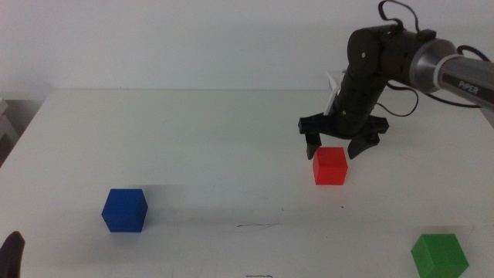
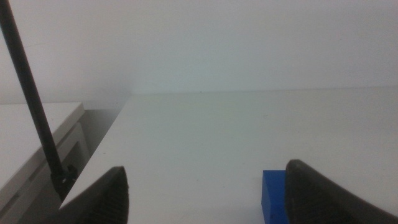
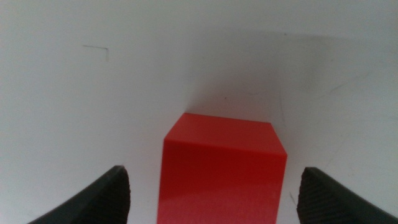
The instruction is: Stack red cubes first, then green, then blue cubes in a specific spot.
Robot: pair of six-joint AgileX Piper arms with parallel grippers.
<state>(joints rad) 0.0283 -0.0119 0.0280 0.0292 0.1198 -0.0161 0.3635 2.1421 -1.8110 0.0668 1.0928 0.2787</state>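
Observation:
The red cube (image 1: 330, 167) rests on the white table right of centre. My right gripper (image 1: 334, 145) hangs open just over it, one jaw on each side; in the right wrist view the red cube (image 3: 221, 171) lies between the jaws of the right gripper (image 3: 214, 193) with gaps on both sides. The blue cube (image 1: 124, 210) sits at the left, the green cube (image 1: 439, 255) at the front right. A short thin dark line (image 1: 258, 226) marks the spot at front centre. My left gripper (image 1: 11, 252) waits open at the bottom left corner, the blue cube (image 2: 273, 196) ahead of it.
The table's left edge (image 2: 99, 162) drops off beside the left gripper, with a thin dark rod (image 2: 34, 106) and a lower white surface beyond. Another faint dark mark (image 1: 259, 275) lies at the front edge of the table. A white wall stands behind the table.

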